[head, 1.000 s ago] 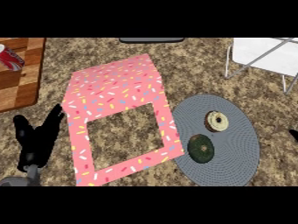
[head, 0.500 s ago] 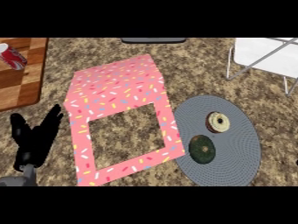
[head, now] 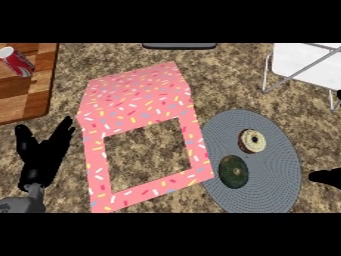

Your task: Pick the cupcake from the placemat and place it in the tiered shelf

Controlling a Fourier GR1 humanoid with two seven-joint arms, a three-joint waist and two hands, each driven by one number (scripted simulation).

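A round grey placemat [head: 265, 185] is observed on the speckled brown counter [head: 225, 75], right of centre. Two items are seen lying on it: a cupcake [head: 252, 140] with a pale top and brown rim, in the mat's upper middle, and just below and left of it, apart from it, a dark green round item [head: 233, 171] whose kind cannot be determined. A pink sprinkle-patterned frame [head: 140, 100] with a square opening is laid flat beside the mat's left edge. A white tiered shelf [head: 313, 67] is noted at the upper right, well apart from the cupcake. A red can [head: 16, 60] is found standing on a wooden board [head: 10, 95] at the upper left.

The left hand [head: 41, 157] is seen at the lower left, fingers straight and spread, holding nothing. The right hand [head: 340, 178] shows only partly at the right edge; its state cannot be told.
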